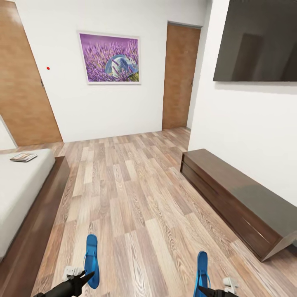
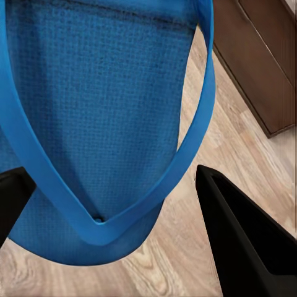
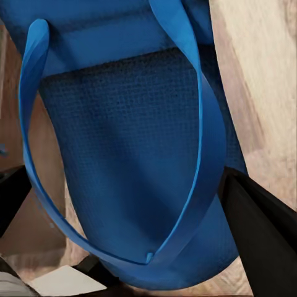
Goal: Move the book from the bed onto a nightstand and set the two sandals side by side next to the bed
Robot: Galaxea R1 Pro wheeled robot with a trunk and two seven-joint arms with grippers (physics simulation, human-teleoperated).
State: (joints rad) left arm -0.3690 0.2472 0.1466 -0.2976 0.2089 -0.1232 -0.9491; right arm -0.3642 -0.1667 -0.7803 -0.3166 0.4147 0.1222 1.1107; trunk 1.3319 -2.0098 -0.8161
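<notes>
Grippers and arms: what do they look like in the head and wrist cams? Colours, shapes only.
Both arms end in dark, near-black links. The left gripper has black, tapering pointed fingers and a white block beside the wrist. The right gripper is also black, with a white rounded piece beside it and broad, matte, wedge-shaped fingers. No cables or markings visible.

The book (image 1: pixel 23 157) on the bed (image 1: pixel 20 194) is too small to read its cover. The bed runs off the head view's left edge. Both grippers, left (image 1: pixel 84 279) and right (image 1: pixel 208 291), are cut by the bottom edge there. In the wrist views each sandal, left (image 2: pixel 99 111) and right (image 3: pixel 130 142), runs past the frame, heels unseen, and the fingers (image 2: pixel 247 241) show only in part.
</notes>
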